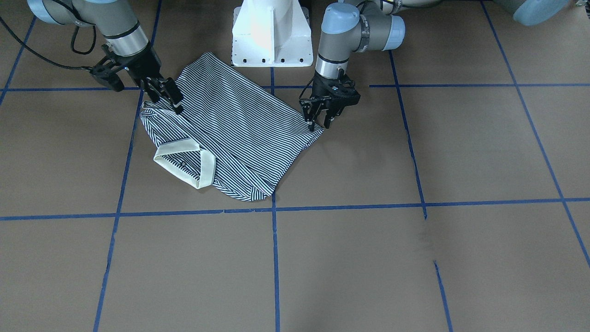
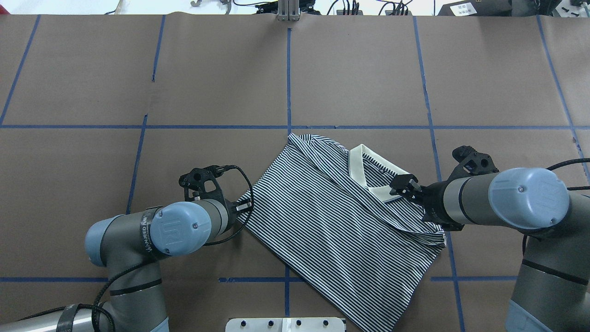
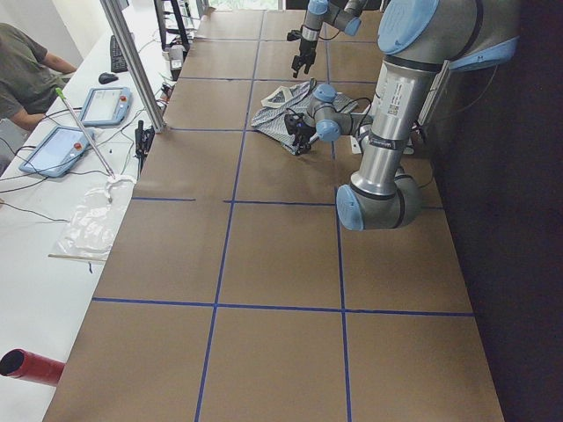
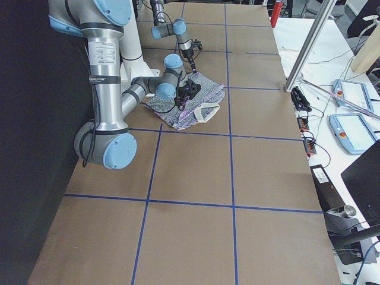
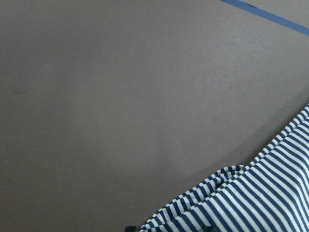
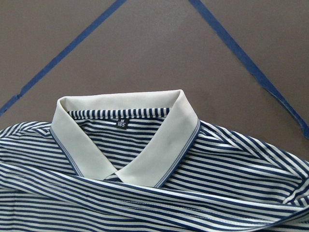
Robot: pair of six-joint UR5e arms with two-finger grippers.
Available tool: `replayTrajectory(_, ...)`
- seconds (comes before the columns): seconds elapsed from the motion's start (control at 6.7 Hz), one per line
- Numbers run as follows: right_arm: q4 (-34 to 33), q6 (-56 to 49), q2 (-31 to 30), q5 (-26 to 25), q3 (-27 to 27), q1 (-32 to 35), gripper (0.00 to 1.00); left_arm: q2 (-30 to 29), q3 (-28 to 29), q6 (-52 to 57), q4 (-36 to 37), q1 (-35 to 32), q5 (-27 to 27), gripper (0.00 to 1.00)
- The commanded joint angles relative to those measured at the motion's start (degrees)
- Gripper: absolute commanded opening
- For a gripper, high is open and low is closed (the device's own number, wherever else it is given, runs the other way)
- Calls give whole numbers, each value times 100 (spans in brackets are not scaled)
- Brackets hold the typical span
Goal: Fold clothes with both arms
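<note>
The clothes are one navy-and-white striped polo shirt (image 2: 332,230) lying flat and slantwise on the brown table, sleeves tucked in, cream collar (image 2: 368,173) toward the far side. My left gripper (image 1: 320,123) stands open over the shirt's hem corner, fingertips straddling a small bunch of fabric; the left wrist view shows that striped edge (image 5: 251,198). My right gripper (image 1: 168,99) is open, above the shoulder beside the collar (image 1: 184,163), clear of the cloth. The right wrist view looks down at the collar (image 6: 130,140) and its size label; no fingers show there.
The white pedestal base (image 1: 271,37) stands right behind the shirt. Blue tape lines (image 1: 275,258) grid the brown table. A side bench with tablets (image 3: 88,105), a seated person (image 3: 26,70) and a metal post (image 3: 132,61) runs along the table's far edge.
</note>
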Motion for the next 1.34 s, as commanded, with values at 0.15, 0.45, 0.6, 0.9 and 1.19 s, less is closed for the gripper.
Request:
replayTrajectory(0.15, 0, 0, 1, 0, 1, 0, 100, 6, 32, -3, 9, 1, 1, 25)
replayTrajectory(0.45, 0, 0, 1, 0, -8, -17, 100, 41, 32, -3, 44, -8, 1, 0)
replayTrajectory(0.6, 0, 0, 1, -9, -34, -17, 100, 41, -55, 15, 227, -69, 1, 0)
replayTrajectory(0.9, 0, 0, 9, -26, -34, -9, 100, 50, -624, 1176, 693, -584, -25, 0)
replayTrajectory(1.19, 0, 0, 62, -35, -34, 9, 100, -107, -243, 1831, 528, -1340, -34, 0)
